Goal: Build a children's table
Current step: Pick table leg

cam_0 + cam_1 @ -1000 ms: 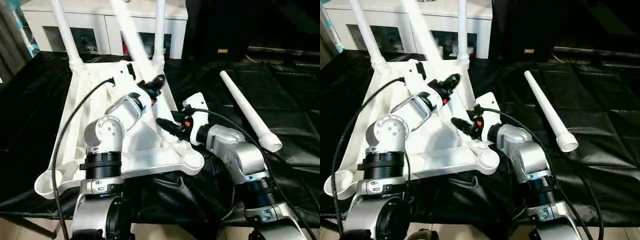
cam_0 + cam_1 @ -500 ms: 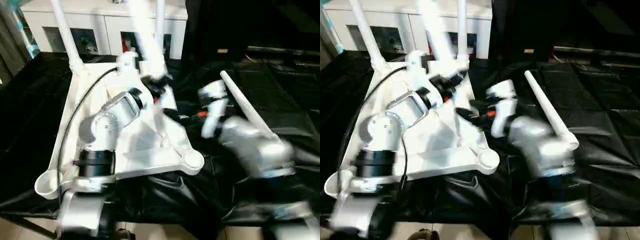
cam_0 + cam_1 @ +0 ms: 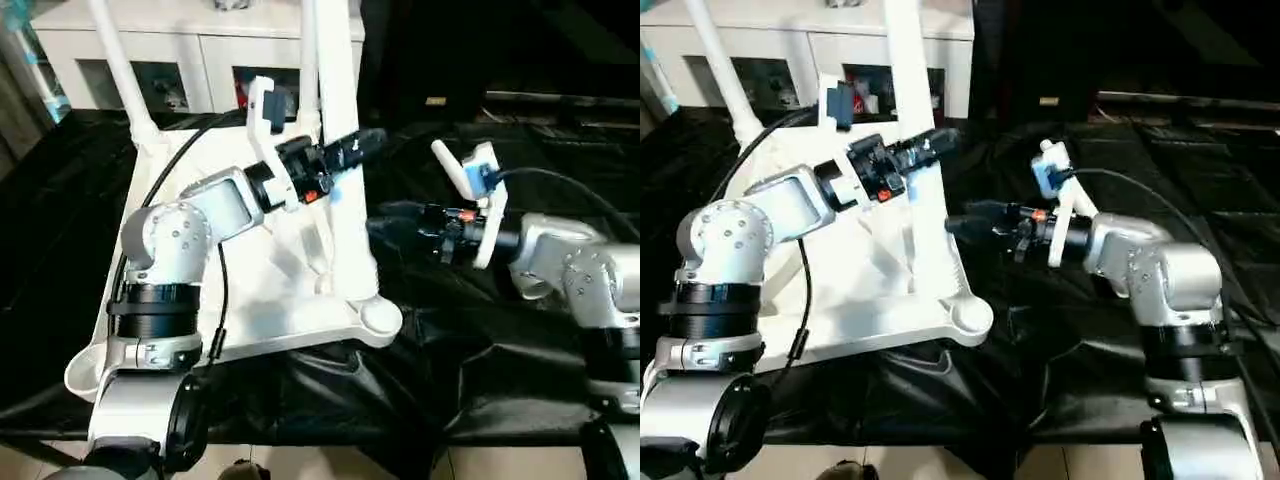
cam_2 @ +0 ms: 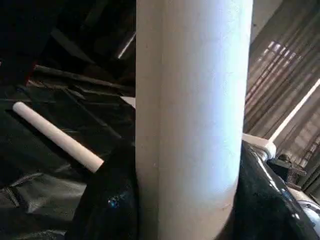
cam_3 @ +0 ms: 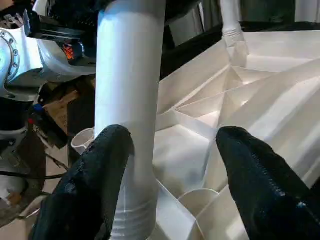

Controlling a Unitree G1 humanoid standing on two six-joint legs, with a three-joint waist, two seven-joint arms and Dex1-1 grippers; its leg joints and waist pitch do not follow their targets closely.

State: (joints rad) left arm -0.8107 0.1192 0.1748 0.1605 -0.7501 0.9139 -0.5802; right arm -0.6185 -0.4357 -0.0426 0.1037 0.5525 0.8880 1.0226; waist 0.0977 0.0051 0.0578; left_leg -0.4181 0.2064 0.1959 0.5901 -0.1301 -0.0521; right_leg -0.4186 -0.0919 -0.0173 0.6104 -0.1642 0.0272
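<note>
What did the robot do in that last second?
The left pincer kept its grip on a leg and swung it from a slant to nearly upright. The right arm swung out to the right. Its pincer left the tabletop and now points at that leg with its jaws open. The tabletop, the fitted corner leg and the loose leg on the cloth stayed put.

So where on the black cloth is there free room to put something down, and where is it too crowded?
Free: the black cloth behind the right arm, to the right of the loose leg, and the strip in front of the tabletop. Crowded: the tabletop's right edge, where the left gripper holds a leg and the right gripper reaches in.
</note>
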